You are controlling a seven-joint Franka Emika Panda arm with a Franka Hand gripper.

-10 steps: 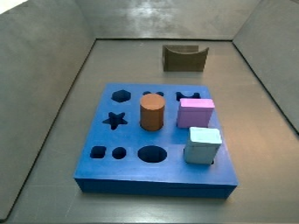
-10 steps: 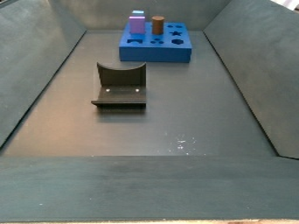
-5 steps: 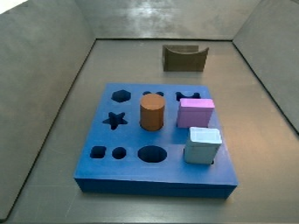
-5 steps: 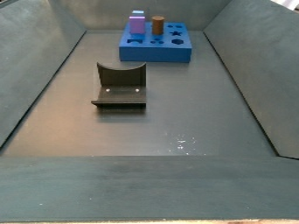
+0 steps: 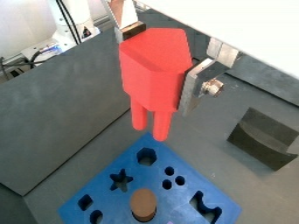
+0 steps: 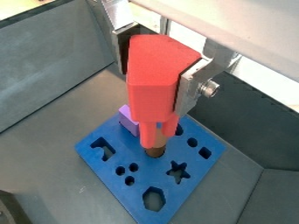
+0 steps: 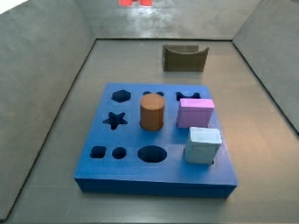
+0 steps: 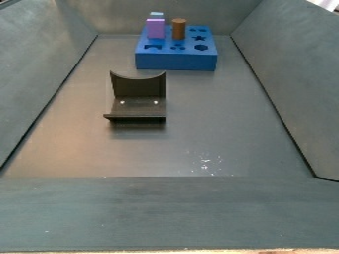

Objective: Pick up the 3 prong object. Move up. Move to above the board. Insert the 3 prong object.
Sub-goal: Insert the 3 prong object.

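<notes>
Since the earlier side frames, a red-orange sliver has appeared at the top edge of a side view: the 3 prong object (image 7: 136, 3), barely in frame; board contents unchanged. Tool (image 5: 153, 57) is clamped on the 3 prong object (image 5: 153, 79), one silver finger (image 5: 197, 83) flat against the faceted head, legs pointing down, held high over the board (image 5: 103, 192) and clear of it. Both wrist views show this grasp; in a wrist view (image 6: 156, 92) the legs hang in line with the brown cylinder (image 6: 155, 150) and a purple block (image 6: 124, 116) shows behind the piece. Side views never show the tool itself. Side view gives the board layout instead: board (image 7: 128, 171) flat on the grey floor (image 7: 52, 131), brown cylinder (image 7: 152, 113), purple block (image 7: 195, 113) and pale blue block (image 7: 202, 146) standing in it, star and round holes open. Fixture (image 8: 135, 98) sits on the floor well apart from the board (image 8: 169, 62); a wrist view catches it too (image 5: 267, 139).
</notes>
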